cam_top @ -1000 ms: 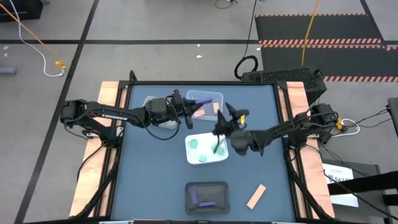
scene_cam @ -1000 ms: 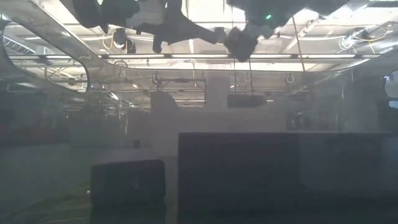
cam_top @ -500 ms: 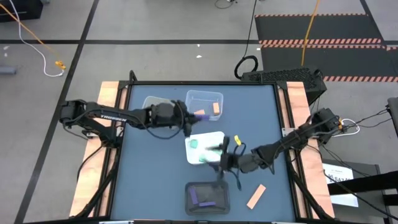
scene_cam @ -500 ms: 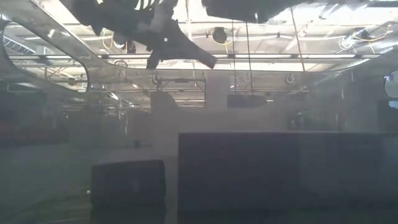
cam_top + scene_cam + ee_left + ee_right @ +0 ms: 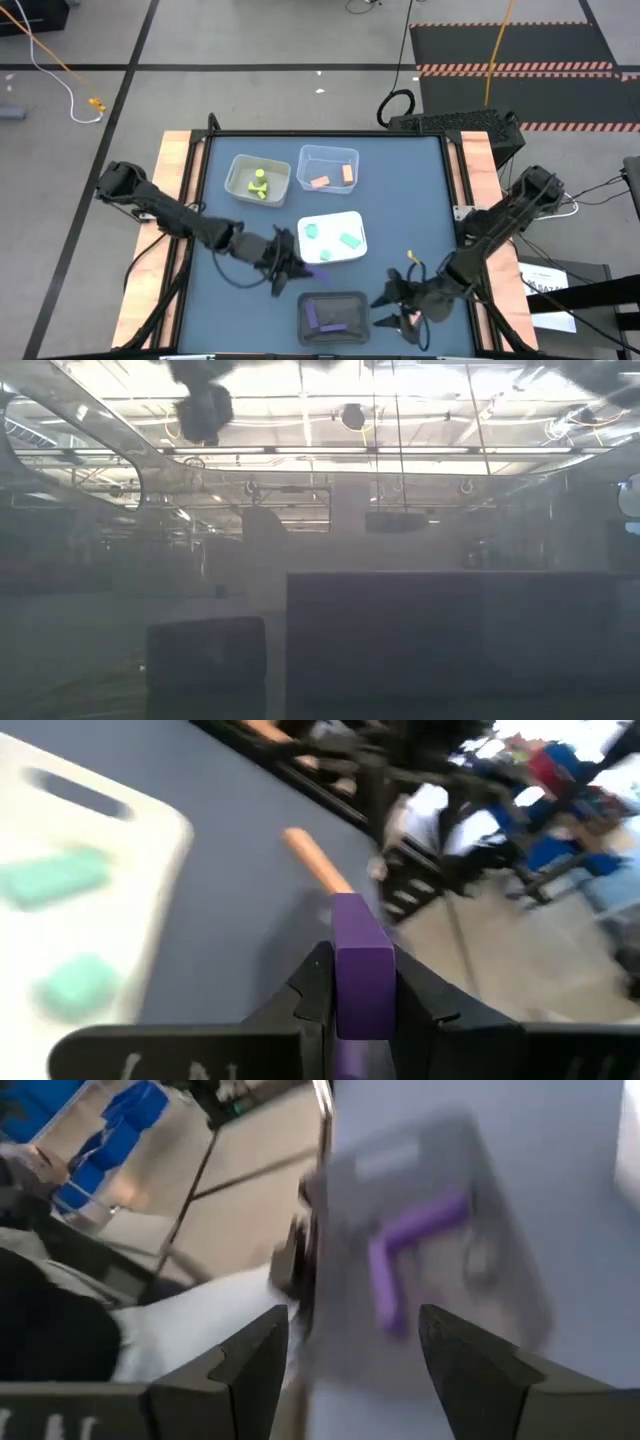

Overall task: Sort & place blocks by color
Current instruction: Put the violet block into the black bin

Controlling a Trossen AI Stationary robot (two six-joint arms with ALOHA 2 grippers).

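My left pincer [image 5: 362, 982] is clamped on a purple block [image 5: 360, 965], a short bar held upright between the two fingers, its top end standing clear above them. In the high view this pincer [image 5: 283, 262] hangs over the tabletop [image 5: 400, 200] between the white tray [image 5: 332, 238] and the dark tray [image 5: 334, 313].

The block looks like a small, rigid, light piece with flat faces and square edges. I judge it will not bend or crush, but its smooth sides could slip or twist if squeezed near one end. Gripping across two opposite flat faces near the middle, as now, seems the safest hold.

The dark tray already holds two purple bars [image 5: 412, 1250] lying in an L. Mint-teal blocks [image 5: 350, 239] lie in the white tray, peach-orange blocks [image 5: 321, 182] in the clear tray [image 5: 328, 168], and yellow-green blocks [image 5: 259, 185] in the tray [image 5: 258, 177] next to it. One peach-orange bar [image 5: 314, 864] lies loose on the tabletop.

My right pincer [image 5: 392, 310] is half open and empty, just beside the dark tray's right edge.
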